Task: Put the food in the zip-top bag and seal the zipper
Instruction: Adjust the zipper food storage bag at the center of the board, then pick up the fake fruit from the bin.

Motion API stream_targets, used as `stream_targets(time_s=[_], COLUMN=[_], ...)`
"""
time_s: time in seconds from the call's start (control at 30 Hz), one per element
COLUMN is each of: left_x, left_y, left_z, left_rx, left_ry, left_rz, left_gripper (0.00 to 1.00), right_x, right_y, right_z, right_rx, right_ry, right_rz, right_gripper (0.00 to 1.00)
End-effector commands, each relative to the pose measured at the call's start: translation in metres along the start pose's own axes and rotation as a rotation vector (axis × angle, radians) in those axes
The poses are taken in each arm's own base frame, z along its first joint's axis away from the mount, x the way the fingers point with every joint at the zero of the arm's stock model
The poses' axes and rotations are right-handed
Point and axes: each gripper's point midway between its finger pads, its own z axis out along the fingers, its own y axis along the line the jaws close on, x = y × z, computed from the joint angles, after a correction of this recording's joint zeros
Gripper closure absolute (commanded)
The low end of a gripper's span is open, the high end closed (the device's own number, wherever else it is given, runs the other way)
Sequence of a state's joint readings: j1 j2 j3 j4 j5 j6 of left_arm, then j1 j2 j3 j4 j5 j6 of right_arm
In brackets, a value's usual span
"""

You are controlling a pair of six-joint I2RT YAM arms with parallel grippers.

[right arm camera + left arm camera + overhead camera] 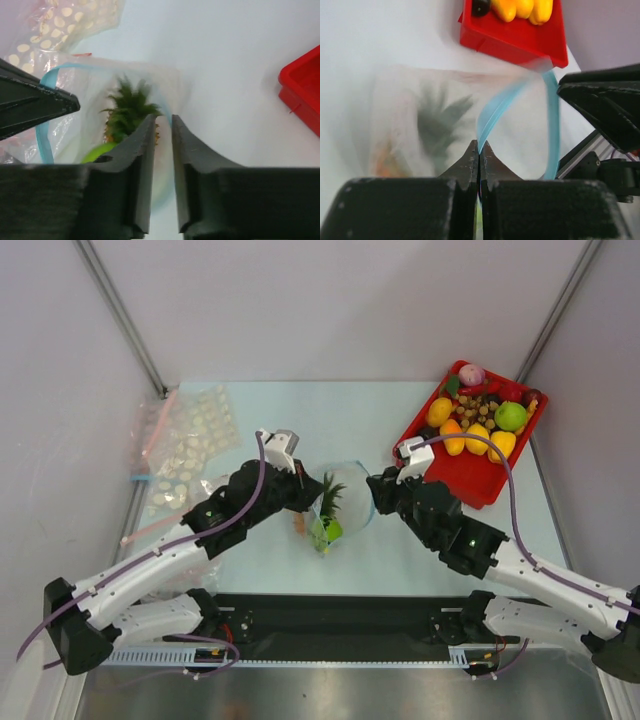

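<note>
The clear zip-top bag [355,490] stands open at mid-table, between my two grippers. Inside it are the orange pineapple with green leaves [329,495] and a green round fruit [326,530]; both also show in the right wrist view, the pineapple [127,107] above the green fruit [97,151]. My left gripper [303,490] is shut on the light-blue zipper [495,112] at the bag's left side, its tips [480,146] pinching the strip. My right gripper [377,490] is at the bag's right rim, jaws a little apart [162,119], with the blue strip running between them.
A red tray [470,472] at the back right holds several yellow, orange and green toy foods; its corner shows in the left wrist view [520,45]. Clear bags with pink strips and round pale pieces [190,440] lie at the left edge.
</note>
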State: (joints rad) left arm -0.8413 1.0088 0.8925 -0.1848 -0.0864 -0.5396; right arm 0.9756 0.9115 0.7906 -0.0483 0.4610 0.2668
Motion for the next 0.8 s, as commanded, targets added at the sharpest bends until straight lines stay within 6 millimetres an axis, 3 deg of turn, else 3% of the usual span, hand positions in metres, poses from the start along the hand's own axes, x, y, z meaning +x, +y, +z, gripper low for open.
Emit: stream_targets(time_s=[0.0, 0.07, 0.17, 0.43, 0.6, 0.63, 0.67, 0.77], left_x=[-0.02, -0.024, -0.021, -0.015, -0.02, -0.02, -0.021, -0.023], left_y=[0.002, 0.009, 0.014, 0.026, 0.032, 0.033, 0.033, 0.031], left_z=[-0.009, -0.011, -0.008, 0.0, -0.004, -0.005, -0.006, -0.009], left_rx=[-0.024, -0.06, -0.052, -0.105, -0.133, -0.136, -0.138, -0.129], left_ry=[-0.064, -0.097, -0.134, -0.124, -0.145, -0.147, -0.151, -0.156], left_rz=[0.015, 0.008, -0.037, -0.048, -0.043, -0.04, -0.039, -0.033], left_gripper=[1.0, 1.0, 1.0, 0.99, 1.0, 0.99, 1.0, 1.0], right_x=[-0.026, -0.026, -0.029, -0.049, -0.054, -0.041, -0.04, -0.023], right_y=[-0.006, -0.007, -0.015, -0.056, -0.105, -0.117, -0.133, -0.157], right_z=[0.003, 0.001, -0.001, -0.024, -0.025, -0.019, -0.017, 0.004], right_rx=[0.038, 0.026, 0.037, 0.126, 0.282, 0.333, 0.382, 0.441], right_ry=[-0.064, -0.071, -0.11, -0.221, -0.246, -0.199, -0.193, -0.113], right_rz=[0.031, 0.035, 0.059, 0.138, 0.196, 0.21, 0.226, 0.288], right_gripper=[0.74, 0.51, 0.36, 0.3, 0.26, 0.24, 0.23, 0.2])
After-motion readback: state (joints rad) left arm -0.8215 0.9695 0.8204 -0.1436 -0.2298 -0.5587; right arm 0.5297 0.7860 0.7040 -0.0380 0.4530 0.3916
